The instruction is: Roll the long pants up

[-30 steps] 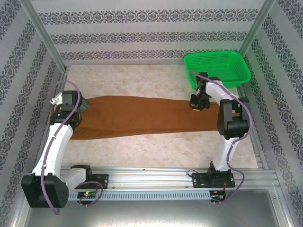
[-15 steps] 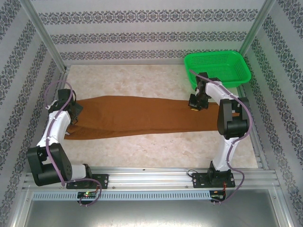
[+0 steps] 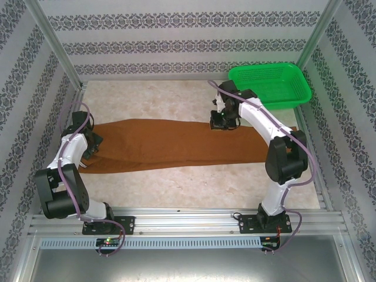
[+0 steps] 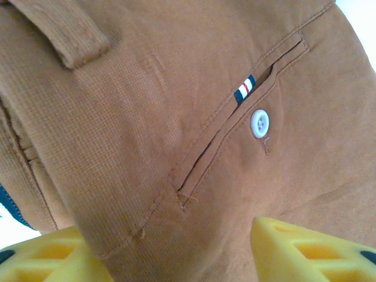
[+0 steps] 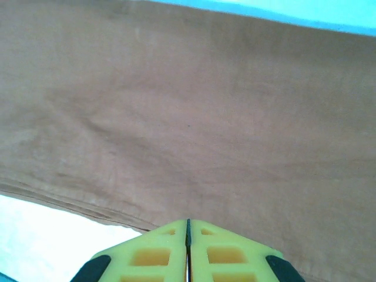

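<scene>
The long pants (image 3: pixel 176 144) lie flat across the table, rust-brown, waist end at the left and leg ends at the right. My left gripper (image 3: pixel 89 144) hovers low over the waist end. In the left wrist view its yellow fingers (image 4: pixel 305 247) stand apart, open, over a back pocket with a white button (image 4: pixel 259 123). My right gripper (image 3: pixel 222 123) is above the far edge of the legs, right of the middle. In the right wrist view it (image 5: pixel 188 226) is shut, with nothing seen between the fingers, and the cloth (image 5: pixel 205 117) lies below.
A green plastic basket (image 3: pixel 270 82) stands at the back right corner, close behind the right arm. Patterned walls and metal posts close in the table on three sides. Bare tabletop (image 3: pixel 176 188) lies in front of the pants.
The right gripper has moved left along the pants' far edge, away from the basket. The left arm has come down lower, its gripper staying over the waist end.
</scene>
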`<act>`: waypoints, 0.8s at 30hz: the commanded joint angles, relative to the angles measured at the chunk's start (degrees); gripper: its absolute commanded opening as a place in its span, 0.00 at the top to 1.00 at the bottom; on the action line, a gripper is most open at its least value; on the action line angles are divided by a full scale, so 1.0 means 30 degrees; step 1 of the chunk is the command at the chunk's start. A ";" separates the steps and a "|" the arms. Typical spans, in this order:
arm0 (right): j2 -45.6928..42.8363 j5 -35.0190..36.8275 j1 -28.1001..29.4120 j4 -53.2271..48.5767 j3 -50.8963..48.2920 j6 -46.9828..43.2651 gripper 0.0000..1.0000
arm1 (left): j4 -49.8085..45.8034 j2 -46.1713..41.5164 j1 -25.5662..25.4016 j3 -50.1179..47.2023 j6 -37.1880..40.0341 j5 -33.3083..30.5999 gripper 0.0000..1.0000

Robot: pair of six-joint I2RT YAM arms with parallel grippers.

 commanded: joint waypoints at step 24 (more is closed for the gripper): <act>0.2197 -0.1046 -0.0363 0.1729 0.0304 0.0588 0.90 | -0.4395 0.8450 -0.1363 1.6888 0.2326 -0.0215 1.00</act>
